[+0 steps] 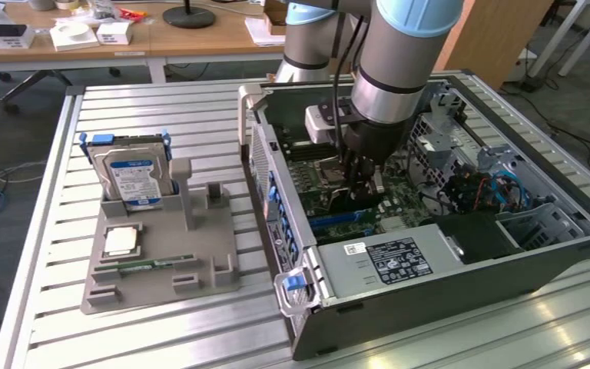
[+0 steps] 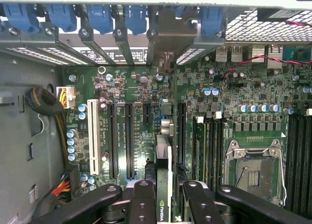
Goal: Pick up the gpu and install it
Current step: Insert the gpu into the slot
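Note:
The gpu [image 2: 164, 153] appears edge-on in the wrist view, standing upright over the green motherboard [image 2: 141, 95] inside the open computer case [image 1: 429, 269]. Its silver end bracket [image 2: 168, 36] reaches the row of rear slot covers. My gripper [image 2: 164, 197] is shut on the card, with one black finger [image 2: 143, 202] on each side of it. In the exterior view the gripper [image 1: 362, 183] is lowered deep into the case, over the board's middle, and it hides most of the card. Whether the card sits fully in its slot I cannot tell.
Long black expansion slots [image 2: 120, 141] and a white slot [image 2: 92, 136] lie beside the card; the CPU socket [image 2: 253, 170] is on its other side. On the exterior view's left, a grey holder [image 1: 162, 265] carries a hard drive [image 1: 131, 173], a CPU [image 1: 120, 241] and a RAM stick [image 1: 154, 264].

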You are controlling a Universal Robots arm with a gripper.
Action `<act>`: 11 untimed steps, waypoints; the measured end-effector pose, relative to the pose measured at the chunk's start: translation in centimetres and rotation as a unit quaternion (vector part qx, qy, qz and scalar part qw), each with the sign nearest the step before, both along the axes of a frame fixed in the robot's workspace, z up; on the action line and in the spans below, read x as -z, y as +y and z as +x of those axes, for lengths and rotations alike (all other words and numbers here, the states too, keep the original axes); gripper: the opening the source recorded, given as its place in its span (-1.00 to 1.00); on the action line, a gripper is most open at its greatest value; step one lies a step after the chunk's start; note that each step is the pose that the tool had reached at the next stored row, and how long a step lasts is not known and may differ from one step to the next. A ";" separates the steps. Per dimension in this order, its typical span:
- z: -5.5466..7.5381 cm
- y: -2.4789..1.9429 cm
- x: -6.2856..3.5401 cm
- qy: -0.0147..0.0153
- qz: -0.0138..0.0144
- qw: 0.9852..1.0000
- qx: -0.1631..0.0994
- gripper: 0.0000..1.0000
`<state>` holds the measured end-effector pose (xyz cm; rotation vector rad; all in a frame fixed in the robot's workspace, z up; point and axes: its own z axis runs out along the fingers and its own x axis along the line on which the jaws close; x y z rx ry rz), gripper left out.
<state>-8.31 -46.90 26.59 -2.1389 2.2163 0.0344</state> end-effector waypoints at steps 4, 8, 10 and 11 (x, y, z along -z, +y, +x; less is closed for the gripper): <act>0.0 0.00 0.00 0.000 0.000 1.000 0.000 -0.47; 0.0 0.01 0.00 0.003 0.000 1.000 0.000 -0.47; 0.0 0.00 0.00 0.003 0.000 1.000 0.000 -0.47; 0.0 0.00 0.00 0.003 0.000 1.000 0.000 -0.47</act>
